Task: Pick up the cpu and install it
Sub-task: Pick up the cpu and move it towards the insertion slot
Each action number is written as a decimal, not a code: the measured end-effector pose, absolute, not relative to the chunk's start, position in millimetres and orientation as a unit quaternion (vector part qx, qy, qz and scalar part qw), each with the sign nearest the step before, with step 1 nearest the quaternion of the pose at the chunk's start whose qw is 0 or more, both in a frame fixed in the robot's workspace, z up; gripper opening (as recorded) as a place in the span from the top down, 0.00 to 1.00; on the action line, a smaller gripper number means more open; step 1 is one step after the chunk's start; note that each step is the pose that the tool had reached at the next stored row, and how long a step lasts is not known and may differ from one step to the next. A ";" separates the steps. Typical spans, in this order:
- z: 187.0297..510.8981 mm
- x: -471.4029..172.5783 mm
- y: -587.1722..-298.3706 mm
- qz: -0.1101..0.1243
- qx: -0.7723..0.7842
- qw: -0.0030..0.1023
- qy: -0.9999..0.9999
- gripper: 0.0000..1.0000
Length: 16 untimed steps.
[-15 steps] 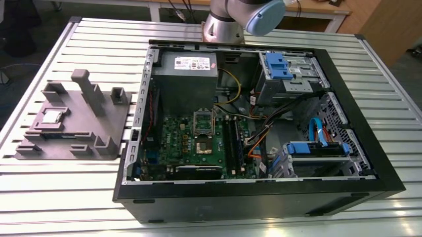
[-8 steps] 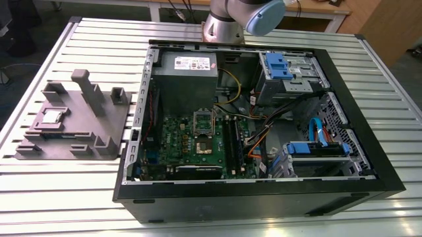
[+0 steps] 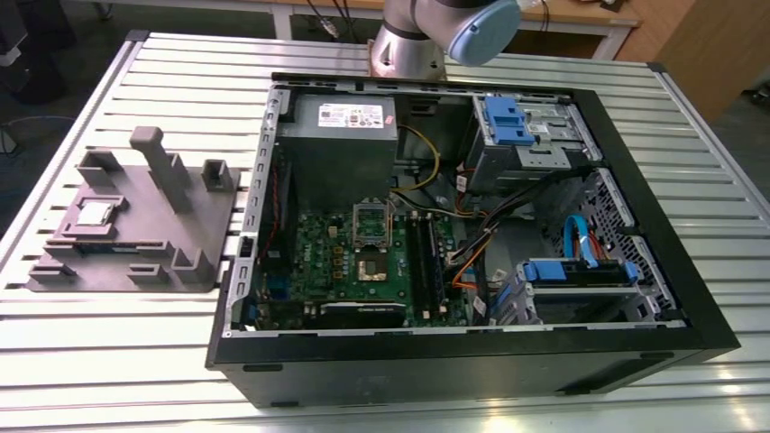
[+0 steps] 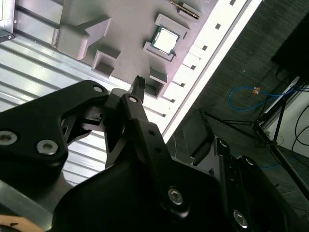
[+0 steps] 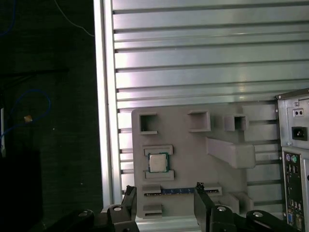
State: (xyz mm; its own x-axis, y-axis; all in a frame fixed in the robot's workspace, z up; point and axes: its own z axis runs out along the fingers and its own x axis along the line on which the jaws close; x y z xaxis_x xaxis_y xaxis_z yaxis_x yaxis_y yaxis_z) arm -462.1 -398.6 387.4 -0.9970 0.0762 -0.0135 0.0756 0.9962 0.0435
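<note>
The cpu (image 5: 157, 162) lies flat in a square recess of the grey fixture block (image 5: 193, 159), which sits on the slatted counter (image 5: 193, 72) beside the open computer case (image 3: 481, 361). The hand (image 5: 163, 189) hangs over the block, fingers partly open and holding nothing, clear of the cpu.

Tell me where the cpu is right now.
The cpu lies in a recess of the grey fixture block, on the exterior view's left, beside the open computer case.
</note>
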 end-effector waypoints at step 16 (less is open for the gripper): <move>381.1 -462.4 -398.6 0.022 -0.006 0.007 1.000 0.41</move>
